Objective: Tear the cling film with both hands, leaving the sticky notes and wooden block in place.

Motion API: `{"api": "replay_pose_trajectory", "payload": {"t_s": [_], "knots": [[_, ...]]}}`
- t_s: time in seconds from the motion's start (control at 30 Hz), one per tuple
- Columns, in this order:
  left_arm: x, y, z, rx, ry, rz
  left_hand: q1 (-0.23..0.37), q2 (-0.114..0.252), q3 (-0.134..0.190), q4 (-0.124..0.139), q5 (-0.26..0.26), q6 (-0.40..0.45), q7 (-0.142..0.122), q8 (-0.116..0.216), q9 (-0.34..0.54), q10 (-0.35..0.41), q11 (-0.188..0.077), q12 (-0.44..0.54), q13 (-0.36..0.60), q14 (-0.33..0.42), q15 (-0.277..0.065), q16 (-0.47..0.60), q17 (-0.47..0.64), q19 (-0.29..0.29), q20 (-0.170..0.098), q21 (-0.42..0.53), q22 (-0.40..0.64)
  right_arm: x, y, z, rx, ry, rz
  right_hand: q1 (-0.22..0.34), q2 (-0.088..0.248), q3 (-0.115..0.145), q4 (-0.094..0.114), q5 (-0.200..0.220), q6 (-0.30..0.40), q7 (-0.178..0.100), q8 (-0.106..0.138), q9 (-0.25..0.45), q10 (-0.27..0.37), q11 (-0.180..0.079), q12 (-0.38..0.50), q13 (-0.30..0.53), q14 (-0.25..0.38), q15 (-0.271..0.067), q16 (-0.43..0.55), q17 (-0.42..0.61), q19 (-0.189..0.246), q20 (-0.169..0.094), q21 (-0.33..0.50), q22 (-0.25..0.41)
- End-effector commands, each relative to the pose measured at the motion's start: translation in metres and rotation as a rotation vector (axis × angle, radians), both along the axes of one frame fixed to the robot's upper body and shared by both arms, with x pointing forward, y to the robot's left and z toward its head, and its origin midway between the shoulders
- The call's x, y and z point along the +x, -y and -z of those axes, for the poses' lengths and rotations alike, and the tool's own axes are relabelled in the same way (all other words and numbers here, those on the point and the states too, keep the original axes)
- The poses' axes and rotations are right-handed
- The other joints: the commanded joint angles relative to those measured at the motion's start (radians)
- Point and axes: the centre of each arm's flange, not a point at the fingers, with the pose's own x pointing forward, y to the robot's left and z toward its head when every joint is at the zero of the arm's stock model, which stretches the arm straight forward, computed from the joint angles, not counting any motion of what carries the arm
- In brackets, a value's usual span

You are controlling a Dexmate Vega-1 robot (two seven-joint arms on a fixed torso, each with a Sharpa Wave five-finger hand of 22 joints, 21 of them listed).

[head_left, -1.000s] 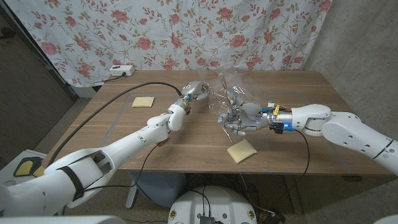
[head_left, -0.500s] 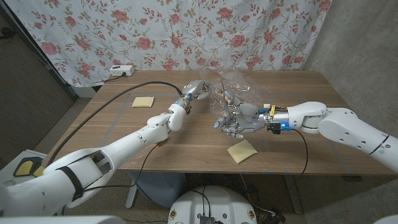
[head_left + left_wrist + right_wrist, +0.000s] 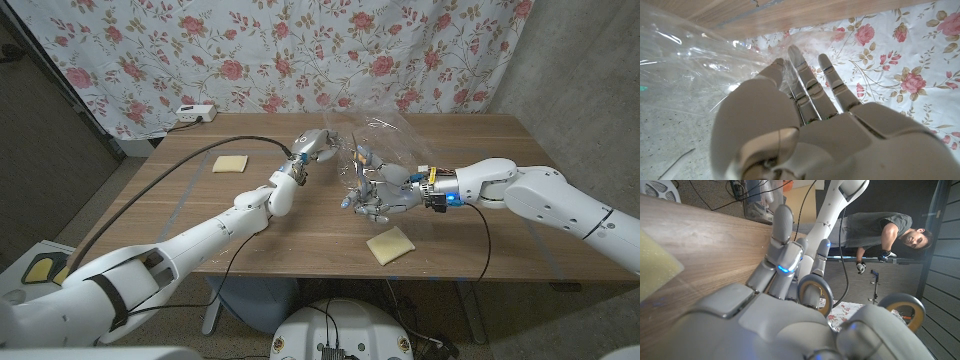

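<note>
The clear cling film point(image 3: 385, 135) hangs crumpled above the table's middle, held by my left hand. My left hand point(image 3: 315, 146) pinches its left end; in the left wrist view the film point(image 3: 695, 65) bunches at the fingertips point(image 3: 790, 62). My right hand point(image 3: 374, 192) holds scissors, and its fingers point(image 3: 785, 245) curl over the wood. A yellow pad point(image 3: 388, 243) lies just in front of the right hand and shows again as a yellow pad point(image 3: 655, 265). A pale flat square point(image 3: 230, 163) lies at the far left. I cannot tell which is the block.
A black cable point(image 3: 200, 150) arcs over the wooden table point(image 3: 500, 150) along my left arm. A white power strip point(image 3: 195, 113) sits beyond the far left corner, against the floral curtain point(image 3: 300, 50). A person point(image 3: 880, 230) shows in the right wrist view.
My right hand has moved left, closer to the left hand. The film between them has slackened and bulged upward. The left hand has stayed where it was.
</note>
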Motion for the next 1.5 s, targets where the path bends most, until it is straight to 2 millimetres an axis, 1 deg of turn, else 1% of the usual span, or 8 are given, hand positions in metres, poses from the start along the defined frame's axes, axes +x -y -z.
{"api": "replay_pose_trajectory", "payload": {"t_s": [0.03,0.23,0.3,0.33,0.63,1.03,1.27,1.5], "knots": [[-0.009,-0.005,0.005,-0.019,0.022,0.010,0.007,0.010,0.009,-0.001,0.004,0.002,-0.004,0.008,0.004,0.000,-0.008,0.005,0.007,0.008,-0.004,-0.001,0.005,-0.008,-0.003,0.008,0.004,0.006,-0.001,-0.002,-0.028,0.000,0.000,-0.009,0.002,0.001,-0.006,0.011,-0.062,0.128,0.004,-0.003,0.195,-0.128,0.004,-0.005,-0.039,-0.054,0.002,0.003,0.002,-0.043,-0.001,0.005],[-0.012,-0.007,0.008,-0.040,0.028,0.018,0.007,0.010,0.011,-0.002,0.004,0.001,-0.004,0.009,0.007,0.000,-0.008,0.006,0.010,0.010,-0.004,-0.004,0.007,-0.009,-0.003,0.013,0.005,0.006,-0.004,0.000,-0.029,-0.008,-0.011,-0.008,0.005,0.003,-0.010,0.021,-0.063,0.130,0.009,-0.006,0.191,-0.124,0.009,-0.008,-0.039,-0.054,0.003,0.002,0.004,-0.042,-0.006,0.002],[-0.013,-0.007,0.009,-0.050,0.030,0.024,0.006,0.011,0.011,-0.001,0.004,-0.002,-0.004,0.008,0.008,-0.002,-0.008,0.006,0.012,0.011,-0.004,-0.005,0.008,-0.010,-0.003,0.015,0.006,0.006,-0.005,0.000,-0.029,-0.009,-0.010,-0.007,0.009,0.005,-0.011,0.025,-0.063,0.130,0.010,-0.008,0.191,-0.127,0.010,-0.011,-0.038,-0.054,0.003,0.002,0.002,-0.042,-0.008,0.001],[-0.013,-0.007,0.010,-0.056,0.033,0.028,0.006,0.011,0.011,-0.001,0.004,-0.002,-0.003,0.008,0.008,-0.002,-0.008,0.006,0.012,0.011,-0.004,-0.005,0.008,-0.010,-0.003,0.016,0.006,0.006,-0.005,0.001,-0.028,-0.006,-0.015,-0.007,0.010,0.005,-0.011,0.026,-0.063,0.128,0.011,-0.008,0.193,-0.122,0.009,-0.014,-0.038,-0.054,0.003,0.002,0.004,-0.042,-0.008,0.000],[-0.015,-0.008,0.013,-0.117,0.047,0.071,0.004,0.010,0.014,-0.001,0.006,-0.005,-0.006,0.009,0.013,-0.005,-0.008,0.005,0.015,0.010,-0.004,-0.013,0.010,-0.009,-0.005,0.026,0.009,0.009,-0.010,0.004,-0.032,-0.019,-0.035,-0.004,0.013,0.006,-0.013,0.033,-0.066,0.130,0.014,-0.008,0.187,-0.125,0.013,-0.015,-0.039,-0.054,0.002,0.002,0.006,-0.043,-0.013,-0.004],[-0.015,-0.006,0.018,-0.203,0.003,0.162,-0.002,0.011,0.017,0.004,0.008,-0.004,-0.006,0.011,0.016,-0.004,-0.007,-0.003,0.007,0.013,-0.003,-0.024,0.011,-0.007,-0.020,0.040,0.013,0.013,-0.014,0.004,-0.038,-0.023,-0.043,0.006,0.023,0.010,-0.016,0.040,-0.066,0.130,0.017,-0.013,0.186,-0.124,0.014,-0.029,-0.041,-0.054,0.001,0.002,0.008,-0.043,-0.017,-0.006],[-0.015,-0.003,0.018,-0.272,-0.043,0.219,-0.005,0.009,0.018,0.005,0.009,-0.003,-0.007,0.011,0.017,-0.001,-0.007,-0.006,0.003,0.016,-0.004,-0.029,0.011,-0.009,-0.027,0.047,0.014,0.015,-0.013,0.003,-0.038,-0.025,-0.043,0.012,0.028,0.011,-0.018,0.043,-0.067,0.132,0.019,-0.014,0.187,-0.121,0.019,-0.030,-0.043,-0.054,0.000,0.002,0.007,-0.043,-0.019,-0.007],[-0.015,-0.004,0.016,-0.293,-0.054,0.234,-0.006,0.008,0.019,0.005,0.011,-0.001,-0.007,0.011,0.017,0.000,-0.008,-0.010,0.001,0.019,-0.004,-0.036,0.011,-0.012,-0.028,0.054,0.016,0.013,-0.007,0.003,-0.035,-0.018,-0.025,0.018,0.033,0.011,-0.018,0.044,-0.066,0.133,0.021,-0.016,0.186,-0.121,0.023,-0.033,-0.043,-0.054,0.000,0.002,0.006,-0.043,-0.022,-0.009]]}}
